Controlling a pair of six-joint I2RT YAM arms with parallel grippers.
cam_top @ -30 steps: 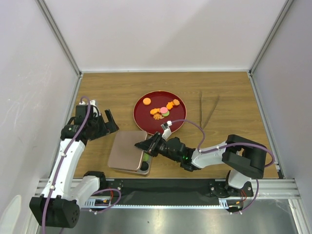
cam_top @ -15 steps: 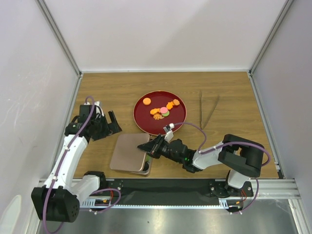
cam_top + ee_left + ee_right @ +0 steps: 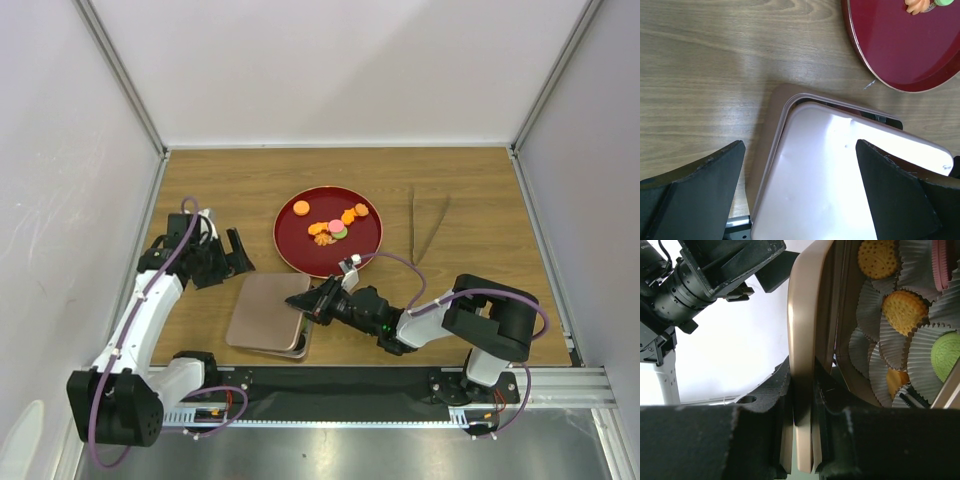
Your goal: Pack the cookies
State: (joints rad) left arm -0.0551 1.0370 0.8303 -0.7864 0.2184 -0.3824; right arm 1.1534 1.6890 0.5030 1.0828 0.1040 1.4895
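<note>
Right pincer [image 3: 305,303] of mine is pressed together on the edge of the pinkish-brown lid [image 3: 262,308], and the wrist view shows that edge pinched between both fingers. During the last second this grip has not changed. What has changed is on the other side: my left pincer [image 3: 240,255], spread as wide as it goes and holding nothing, has come closer to the far side of the lid and now hangs just beside it.

I judge that the left one comes to help with the lid, which sits askew over the tin [image 3: 842,315]. The packing is not finished, I think, because several cookies [image 3: 335,228] lie on the red plate [image 3: 295,240], beyond my right pincer and apart from it, also well apart from the left one across the bench [image 3: 220,190]. Other cookies [image 3: 903,310] rest already in paper cups [image 3: 867,347] inside the tin, just beside my right fingers and below the lid edge that they hold.
</note>
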